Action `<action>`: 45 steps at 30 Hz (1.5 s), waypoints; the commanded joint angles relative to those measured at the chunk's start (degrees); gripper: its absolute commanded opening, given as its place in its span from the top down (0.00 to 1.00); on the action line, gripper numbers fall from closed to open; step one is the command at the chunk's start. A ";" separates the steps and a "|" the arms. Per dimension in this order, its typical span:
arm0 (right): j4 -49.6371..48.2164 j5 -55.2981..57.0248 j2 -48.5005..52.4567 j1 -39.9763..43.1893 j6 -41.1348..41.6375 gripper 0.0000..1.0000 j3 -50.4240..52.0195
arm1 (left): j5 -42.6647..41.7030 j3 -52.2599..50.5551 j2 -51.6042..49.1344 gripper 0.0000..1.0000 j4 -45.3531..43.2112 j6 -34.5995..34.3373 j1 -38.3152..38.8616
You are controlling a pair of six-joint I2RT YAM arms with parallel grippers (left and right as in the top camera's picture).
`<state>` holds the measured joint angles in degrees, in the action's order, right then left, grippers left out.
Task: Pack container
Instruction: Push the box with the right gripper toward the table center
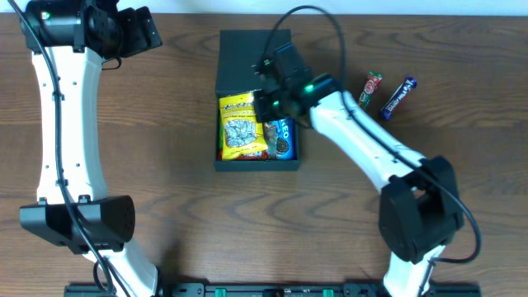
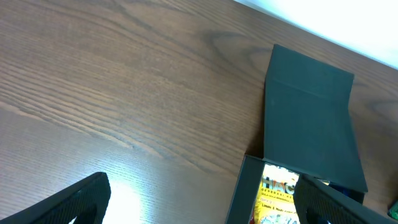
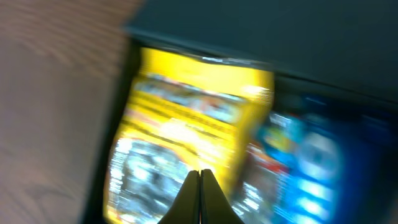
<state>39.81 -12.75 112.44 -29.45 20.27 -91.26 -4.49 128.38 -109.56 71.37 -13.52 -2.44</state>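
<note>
The right gripper (image 3: 200,186) hangs pinched closed and empty directly above the yellow packet (image 3: 186,143) inside the container (image 1: 256,163), with the blue packet (image 3: 311,155) just to one side of it. The wrist view is blurred, which suggests speed. A low sweep could snag a packet or strike a wall and skid the container across the bench (image 1: 165,165). The open lid flap (image 1: 247,49) just beyond the gripper could be clipped too. The left gripper (image 1: 140,31), spread wide, is well away.

Two snack bars lie on the wooden table (image 1: 181,231): a red-and-green bar (image 1: 371,87) and a dark blue bar (image 1: 398,97). They lie slanted, side by side.
</note>
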 commanded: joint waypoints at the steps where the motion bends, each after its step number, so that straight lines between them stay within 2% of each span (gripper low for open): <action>1: 2.69 1.99 0.96 0.39 -0.83 0.99 -0.44 | 0.42 1.22 0.33 0.05 0.00 -0.22 -0.17; 11: 6.16 1.11 4.96 -5.46 -1.73 0.99 -0.42 | 0.42 1.22 0.33 0.05 -0.02 -0.22 -0.17; 18: 6.03 1.16 4.94 -4.76 -2.16 0.99 -0.59 | 0.42 1.22 0.33 0.05 0.00 -0.22 -0.17; 23: 6.05 2.62 3.34 -1.84 -2.36 0.99 -2.29 | 0.42 1.22 0.33 0.05 0.00 -0.22 -0.17; 29: 6.05 12.04 2.29 3.96 -1.79 0.99 -2.84 | 0.42 1.22 0.33 0.05 0.37 -0.22 -0.17; 37: 5.64 19.04 2.45 17.18 9.14 0.99 -2.80 | 0.39 1.22 0.33 0.05 0.61 -0.24 -0.17; 45: 3.19 13.73 2.62 20.37 8.20 0.99 -2.80 | 0.39 1.22 0.33 0.05 0.72 -0.24 -0.17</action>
<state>43.16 1.52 116.49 -8.32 27.73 -92.97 -4.51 128.38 -109.54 71.81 -13.52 -2.44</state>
